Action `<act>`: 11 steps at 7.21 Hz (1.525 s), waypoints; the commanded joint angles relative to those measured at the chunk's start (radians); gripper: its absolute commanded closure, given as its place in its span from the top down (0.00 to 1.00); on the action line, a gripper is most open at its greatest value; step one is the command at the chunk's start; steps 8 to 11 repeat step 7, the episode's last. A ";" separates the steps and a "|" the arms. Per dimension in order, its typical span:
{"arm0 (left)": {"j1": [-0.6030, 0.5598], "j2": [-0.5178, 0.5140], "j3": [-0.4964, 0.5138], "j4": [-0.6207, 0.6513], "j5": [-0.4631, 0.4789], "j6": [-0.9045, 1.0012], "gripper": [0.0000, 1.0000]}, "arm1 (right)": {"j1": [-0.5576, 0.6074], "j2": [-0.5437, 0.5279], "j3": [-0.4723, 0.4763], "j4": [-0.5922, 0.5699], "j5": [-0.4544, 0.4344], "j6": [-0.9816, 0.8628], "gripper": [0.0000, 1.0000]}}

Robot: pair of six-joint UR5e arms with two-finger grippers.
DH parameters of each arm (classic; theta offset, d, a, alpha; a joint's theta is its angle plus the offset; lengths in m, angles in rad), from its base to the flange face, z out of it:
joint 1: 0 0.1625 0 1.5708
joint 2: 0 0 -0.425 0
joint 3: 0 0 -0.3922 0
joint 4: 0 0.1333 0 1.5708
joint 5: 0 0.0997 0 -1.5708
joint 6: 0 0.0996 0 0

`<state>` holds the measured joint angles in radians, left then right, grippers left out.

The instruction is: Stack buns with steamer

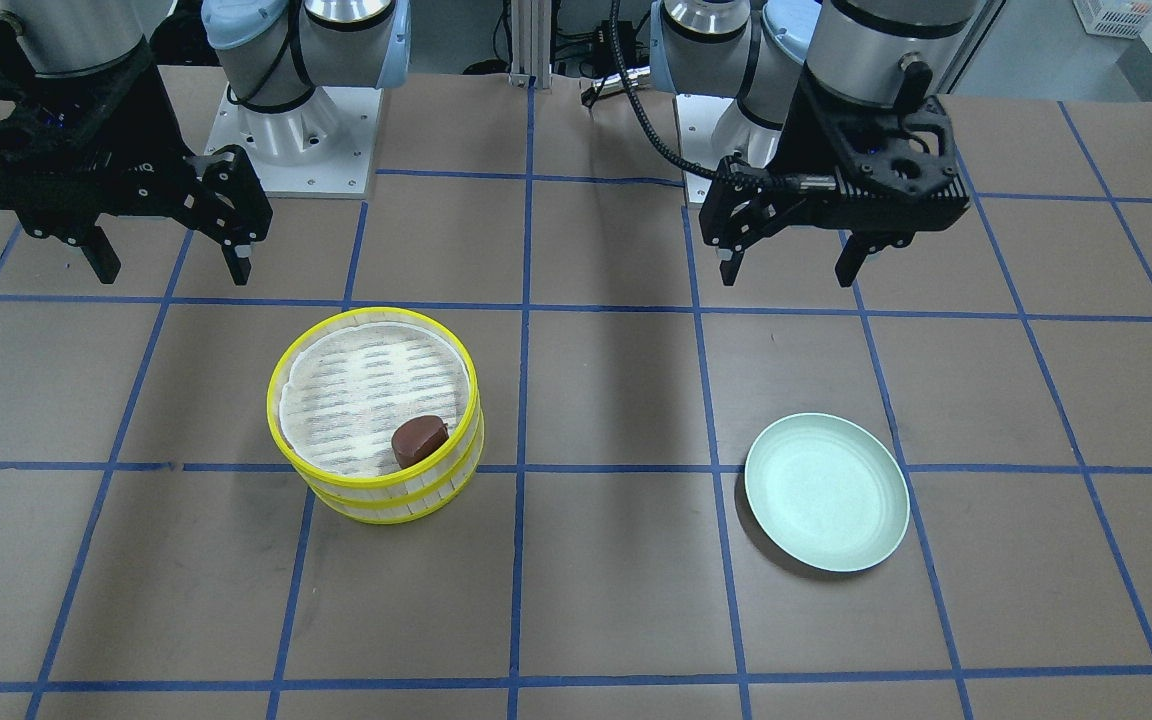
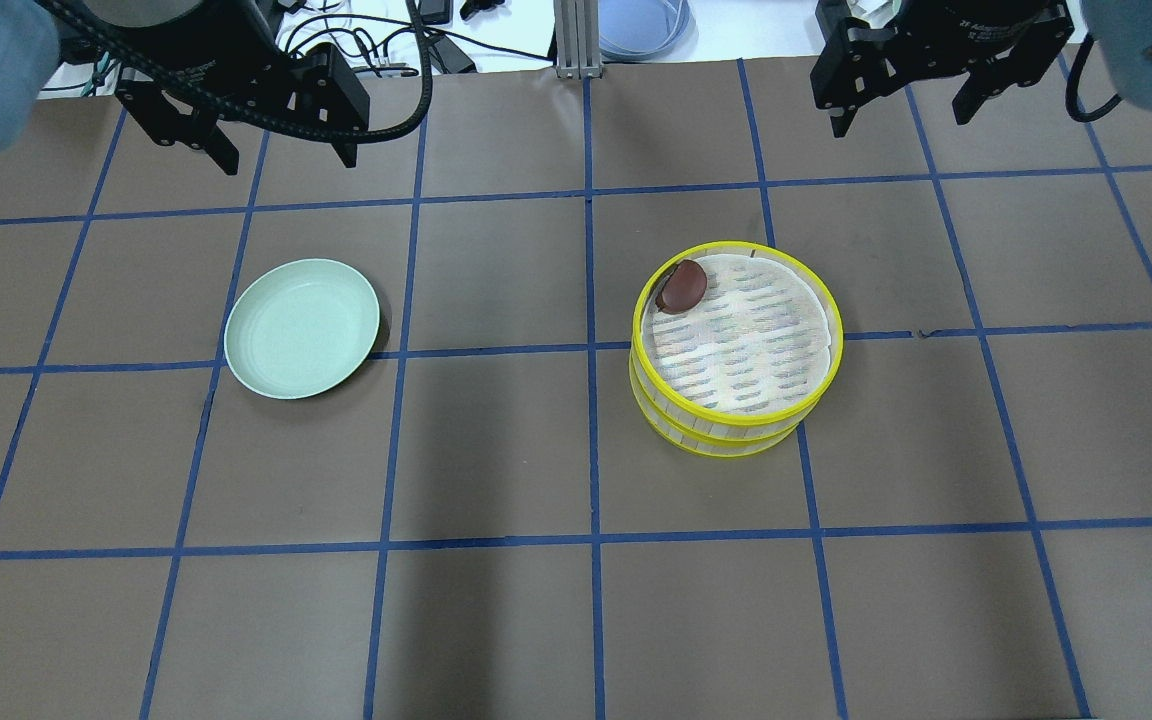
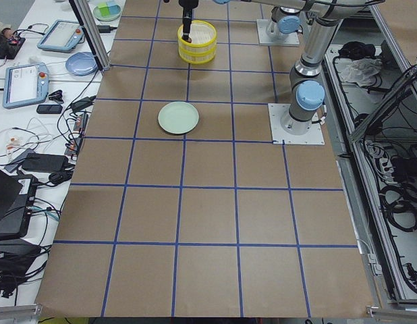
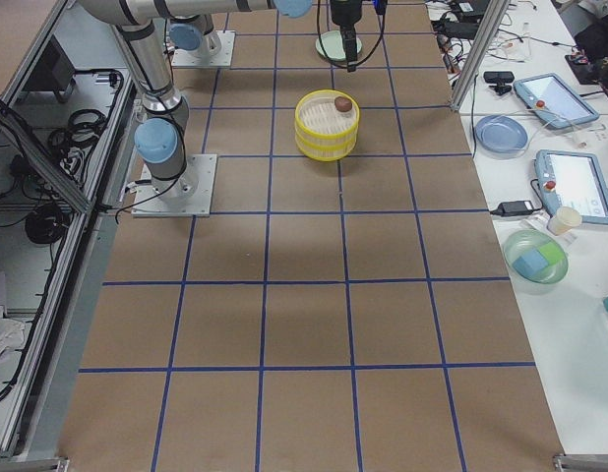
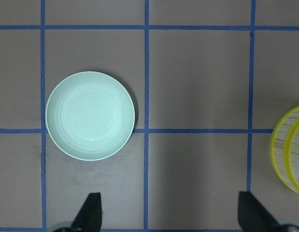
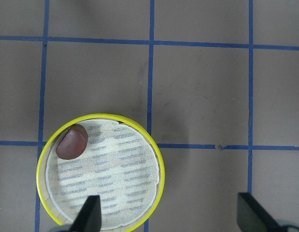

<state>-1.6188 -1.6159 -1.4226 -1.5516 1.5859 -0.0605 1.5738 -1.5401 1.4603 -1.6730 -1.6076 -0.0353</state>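
Note:
The steamer (image 2: 736, 425) is two yellow-rimmed trays stacked one on the other, right of the table's middle in the overhead view. It also shows in the front-facing view (image 1: 376, 495) and the right wrist view (image 6: 159, 164). The dark reddish-brown bun (image 2: 682, 286) lies in the top tray against its rim, as the front-facing view (image 1: 419, 438) and right wrist view (image 6: 72, 141) also show. The cream-yellow bun is hidden. My left gripper (image 2: 288, 162) is open and empty, high above the table near the robot's base. My right gripper (image 2: 900, 122) is open and empty, likewise raised, behind the steamer.
An empty pale green plate (image 2: 302, 327) sits on the left half of the table, below my left gripper (image 5: 170, 215) in its wrist view. The brown table cover (image 2: 576, 600) carries a blue tape grid. Operators' devices lie along the far side table (image 3: 33, 81).

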 commanded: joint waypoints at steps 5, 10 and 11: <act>0.025 0.001 -0.015 -0.025 -0.038 0.036 1.00 | 0.000 0.000 0.000 -0.002 0.001 0.000 1.00; 0.025 -0.002 -0.016 -0.031 -0.038 0.036 1.00 | 0.000 0.000 0.000 -0.001 0.001 -0.002 1.00; 0.025 -0.002 -0.016 -0.031 -0.038 0.036 1.00 | 0.000 0.000 0.000 -0.001 0.001 -0.002 1.00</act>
